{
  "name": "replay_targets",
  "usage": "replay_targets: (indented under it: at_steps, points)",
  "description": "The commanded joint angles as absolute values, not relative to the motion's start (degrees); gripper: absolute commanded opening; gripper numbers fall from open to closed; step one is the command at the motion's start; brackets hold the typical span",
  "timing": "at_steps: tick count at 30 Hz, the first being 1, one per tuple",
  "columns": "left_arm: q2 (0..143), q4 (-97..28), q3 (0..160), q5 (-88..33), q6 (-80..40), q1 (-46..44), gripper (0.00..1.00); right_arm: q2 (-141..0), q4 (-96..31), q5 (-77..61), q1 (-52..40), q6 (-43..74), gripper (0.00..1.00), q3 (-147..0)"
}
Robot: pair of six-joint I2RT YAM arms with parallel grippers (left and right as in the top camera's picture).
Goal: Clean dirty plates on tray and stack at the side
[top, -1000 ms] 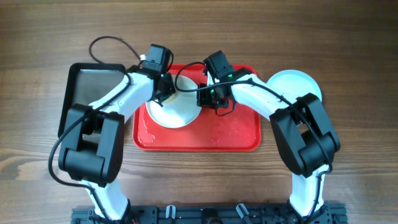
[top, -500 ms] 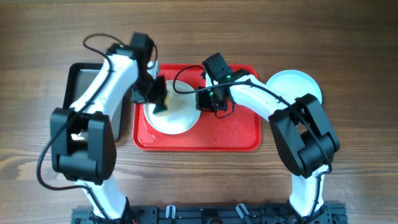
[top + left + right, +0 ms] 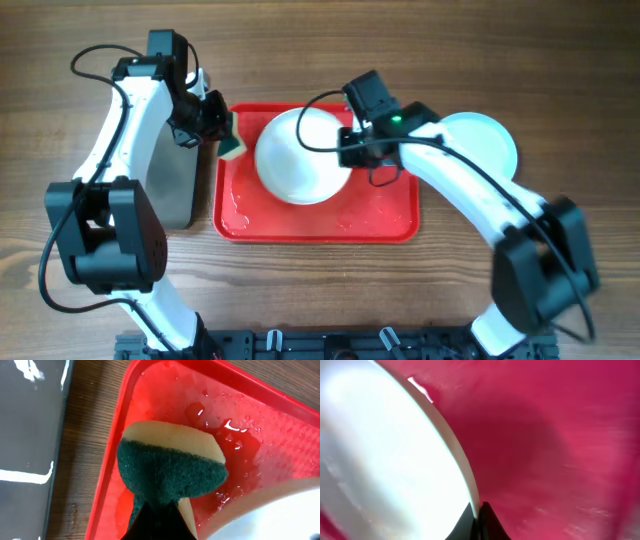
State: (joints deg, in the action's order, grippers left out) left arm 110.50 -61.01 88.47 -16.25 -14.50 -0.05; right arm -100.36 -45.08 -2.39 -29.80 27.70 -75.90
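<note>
Item: white plate (image 3: 298, 158), tilted over red tray (image 3: 320, 228), centre-left; rim pinched by right gripper (image 3: 352, 150), jaws nearly closed. Also: left gripper (image 3: 220, 130) clamped on sponge (image 3: 170, 467), tray's far-left edge. Risk: thin wet-edge grip; plate may slip, drop.

Both arms are built from smooth white rounded shells joined by bulky black housings, and the left arm (image 3: 128, 115) and right arm (image 3: 465, 185) are matched in this. The largest black housings are seen near the shoulders. A thin black cable (image 3: 92, 50) is looped off the left wrist, and a second cable (image 3: 310, 105), also black, off the right. A small green light (image 3: 397, 120) is lit on the right wrist block. The left pincer (image 3: 156, 517) and right pincer (image 3: 479, 520) are finished in matte black, with only tapered tips shown. Both arms are mounted on a black rail (image 3: 320, 345).
</note>
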Motion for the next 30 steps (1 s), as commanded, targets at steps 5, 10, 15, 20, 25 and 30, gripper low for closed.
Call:
replay_targets:
  at_steps: [5, 10, 15, 20, 25, 30]
  points:
    - [109.84, -60.47, 89.1, -17.52, -15.49, -0.27, 0.04, -89.21, -50.06, 31.99, -32.93, 25.61, 0.04, -76.07]
    - [109.84, -60.25, 89.1, -17.54, -15.51, -0.27, 0.04, -89.01, -51.37, 49.36, -38.39, 22.57, 0.04, -76.07]
    - [109.84, -60.25, 89.1, -17.52, -15.51, -0.27, 0.04, -89.01, -51.27, 65.73, -47.42, 22.5, 0.04, -76.07]
    - [109.86, -60.25, 89.1, -17.52, -15.51, -0.27, 0.04, -89.01, -51.11, 80.01, -53.67, 22.44, 0.04, -76.07]
    - [109.89, -60.25, 89.1, -17.52, -15.51, -0.27, 0.04, -89.01, -51.0, 85.21, -56.8, 22.48, 0.04, -76.07]
    - [109.89, -60.25, 89.1, -17.52, -15.51, -0.27, 0.04, -89.01, -50.15, 87.15, -57.98, 20.99, 0.04, -76.07]
